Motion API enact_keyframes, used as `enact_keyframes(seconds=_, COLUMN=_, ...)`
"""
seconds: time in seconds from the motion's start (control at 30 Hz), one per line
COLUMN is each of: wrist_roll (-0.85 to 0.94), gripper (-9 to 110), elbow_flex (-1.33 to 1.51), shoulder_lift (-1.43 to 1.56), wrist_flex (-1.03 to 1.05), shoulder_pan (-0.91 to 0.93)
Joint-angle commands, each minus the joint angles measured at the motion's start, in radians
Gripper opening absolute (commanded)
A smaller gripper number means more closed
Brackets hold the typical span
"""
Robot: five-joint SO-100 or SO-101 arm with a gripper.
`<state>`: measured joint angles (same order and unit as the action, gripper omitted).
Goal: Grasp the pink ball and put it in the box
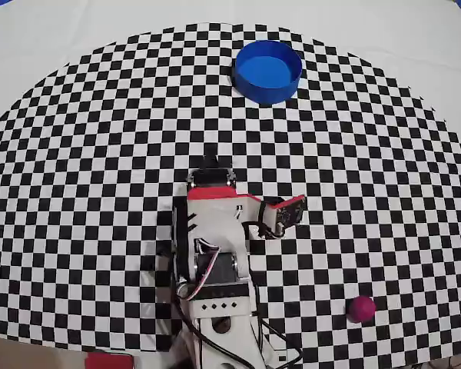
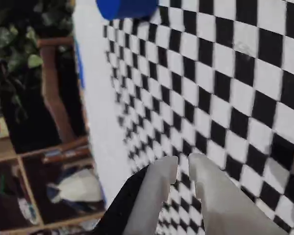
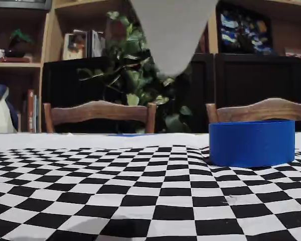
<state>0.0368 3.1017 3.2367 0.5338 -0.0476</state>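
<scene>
Fingers of our gripper (image 2: 183, 164) sit nearly closed and empty, well apart from pink ball (image 1: 361, 308) and box (image 1: 267, 71).

Arm: my arm (image 1: 215, 254) sits folded over its base at the lower middle of the overhead view, wrist reaching up the view.
Gripper: my gripper (image 2: 183, 164) holds nothing.
Fingers: my two pale fingers (image 2: 157, 191) stand almost together, a narrow slit between them.
</scene>
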Motion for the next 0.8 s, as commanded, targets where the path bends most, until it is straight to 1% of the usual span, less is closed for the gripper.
enact_keyframes(seconds=0.0, wrist_roll=0.005, gripper=0, elbow_flex=0.005, shoulder_lift=0.014, wrist_flex=-0.141, shoulder_pan=0.017)
enact_keyframes(seconds=0.23, wrist_roll=0.005, gripper=0, elbow_flex=0.005, shoulder_lift=0.014, wrist_flex=-0.321, shoulder_pan=0.035)
enact_keyframes(seconds=0.47, wrist_roll=0.008, gripper=0, elbow_flex=0.005, shoulder_lift=0.014, wrist_flex=-0.400, shoulder_pan=0.060)
enact_keyframes(seconds=0.6, wrist_roll=0.114, gripper=0, elbow_flex=0.006, shoulder_lift=0.014, wrist_flex=-0.408, shoulder_pan=0.061)
enact_keyframes(seconds=0.73, wrist_roll=0.322, gripper=0, elbow_flex=0.009, shoulder_lift=0.014, wrist_flex=-0.399, shoulder_pan=0.063)
enact_keyframes(seconds=0.77, wrist_roll=0.408, gripper=0, elbow_flex=0.011, shoulder_lift=0.014, wrist_flex=-0.376, shoulder_pan=0.063)
